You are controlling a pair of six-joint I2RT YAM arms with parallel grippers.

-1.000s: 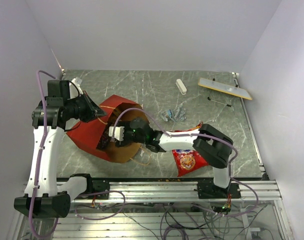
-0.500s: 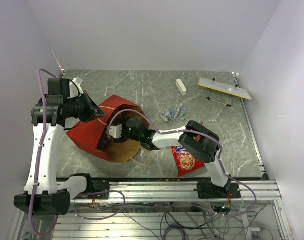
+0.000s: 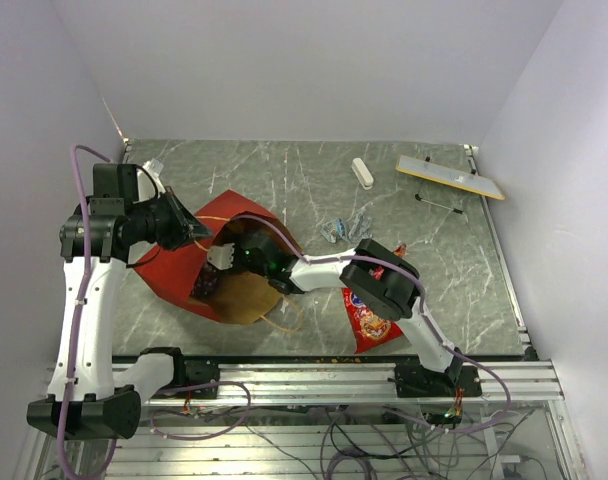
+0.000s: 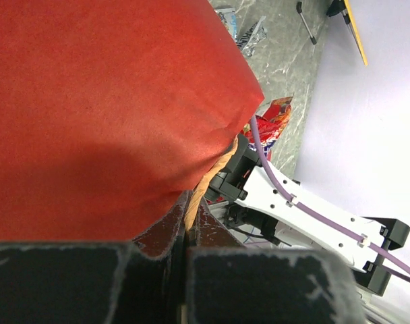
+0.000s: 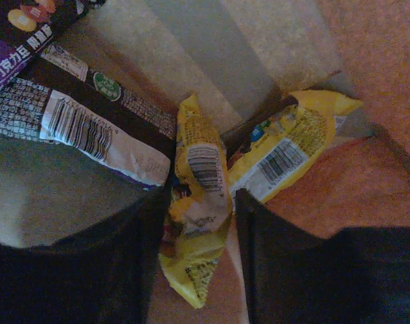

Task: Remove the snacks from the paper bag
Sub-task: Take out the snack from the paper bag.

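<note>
Mainly barcodes [image 5: 206,167] on yellow snacks [image 5: 195,223]

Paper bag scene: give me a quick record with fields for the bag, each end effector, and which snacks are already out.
paper bag: on its side, brown inside showing
left end effector: shut on the bag's tan handle
right end effector: inside the bag, open, fingers either side of a yellow packet
already out: red chip bag, silver-wrapped candies
also inside: second yellow packet, dark purple packet
</note>
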